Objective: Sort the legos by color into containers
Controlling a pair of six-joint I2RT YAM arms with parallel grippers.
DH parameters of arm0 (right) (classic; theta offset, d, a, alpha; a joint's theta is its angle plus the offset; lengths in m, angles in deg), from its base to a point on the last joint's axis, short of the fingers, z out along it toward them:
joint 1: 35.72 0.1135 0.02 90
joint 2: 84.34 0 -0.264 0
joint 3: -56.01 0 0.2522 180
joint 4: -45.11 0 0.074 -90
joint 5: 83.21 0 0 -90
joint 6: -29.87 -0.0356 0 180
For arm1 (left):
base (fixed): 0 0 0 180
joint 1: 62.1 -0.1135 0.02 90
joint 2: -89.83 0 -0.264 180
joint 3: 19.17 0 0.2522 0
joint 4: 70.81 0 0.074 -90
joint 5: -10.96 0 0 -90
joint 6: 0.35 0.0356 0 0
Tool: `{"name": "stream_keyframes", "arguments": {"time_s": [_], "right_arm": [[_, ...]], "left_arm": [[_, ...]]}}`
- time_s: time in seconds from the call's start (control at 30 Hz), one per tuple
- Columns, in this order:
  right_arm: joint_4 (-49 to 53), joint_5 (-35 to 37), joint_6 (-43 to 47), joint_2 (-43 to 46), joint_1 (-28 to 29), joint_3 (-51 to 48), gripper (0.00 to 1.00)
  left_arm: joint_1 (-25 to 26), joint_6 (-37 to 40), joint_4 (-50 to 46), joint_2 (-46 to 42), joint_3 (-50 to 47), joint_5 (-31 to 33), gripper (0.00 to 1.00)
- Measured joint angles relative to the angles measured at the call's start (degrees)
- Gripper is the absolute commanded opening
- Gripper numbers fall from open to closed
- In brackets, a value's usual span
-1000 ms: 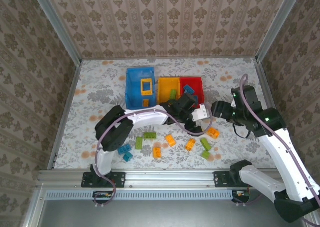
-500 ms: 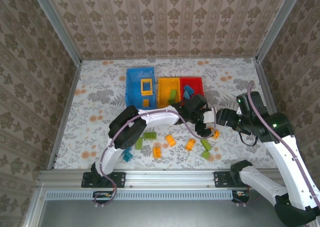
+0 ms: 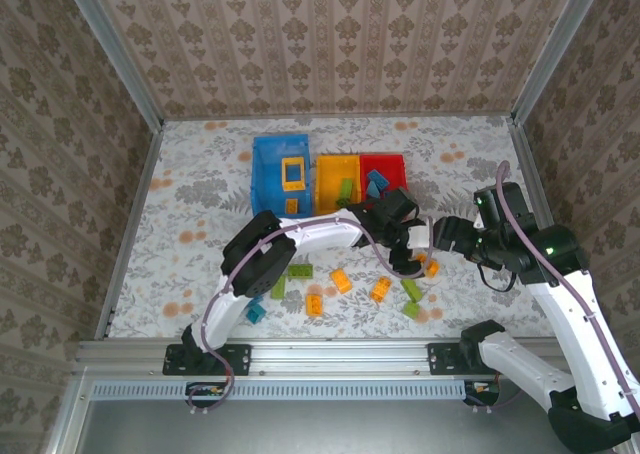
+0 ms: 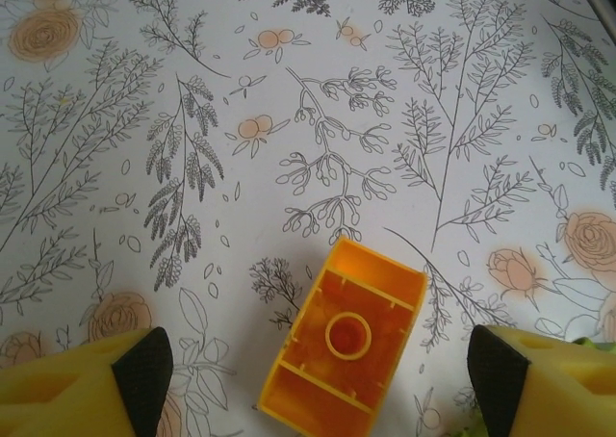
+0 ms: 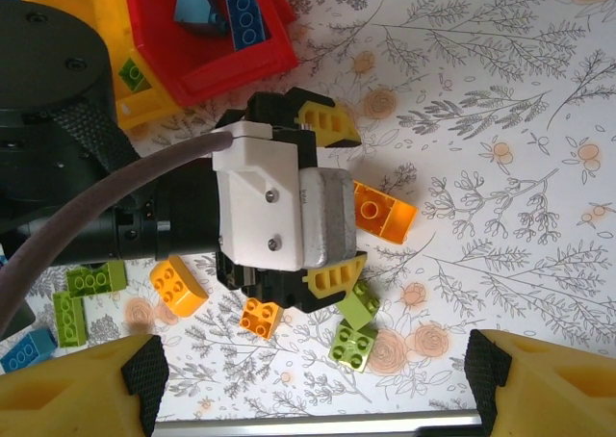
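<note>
Left arm [image 3: 300, 236] swung right since a second ago. Left fingers [image 4: 140, 370] spread wide, straddling an orange lego [image 4: 342, 346] lying hollow-side up on the bench [image 4: 289, 90], no contact. Right fingers [image 5: 539, 379] open too, empty, hanging over the same spot.

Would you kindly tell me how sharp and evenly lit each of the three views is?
Top external: soft, even light, only faint shadows on the table, side walls slanting from the wide angle. Left wrist: the orange brick is crisp, without glare. Right wrist: the left gripper is sharp; the camera's own yellow fingertips look a little softer.
</note>
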Motion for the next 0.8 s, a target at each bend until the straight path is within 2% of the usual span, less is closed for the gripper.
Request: {"name": "stream_keyframes", "arguments": {"time_s": [0.37,0.6,0.8], "right_arm": [[0.1,0.0,0.0,0.0,-0.2,0.0,0.84],[0.1,0.0,-0.2,0.0,-0.2,-0.1,0.83],[0.2,0.0,-0.3,0.0,-0.2,-0.4,0.83]], "left_arm": [[0.7,0.9,-2.3,2.0,2.0,-0.6,0.77],[0.8,0.8,-2.9,3.0,2.6,-0.6,0.62],[1.1,0.7,-2.9,5.0,3.0,-0.2,0.54]]}}
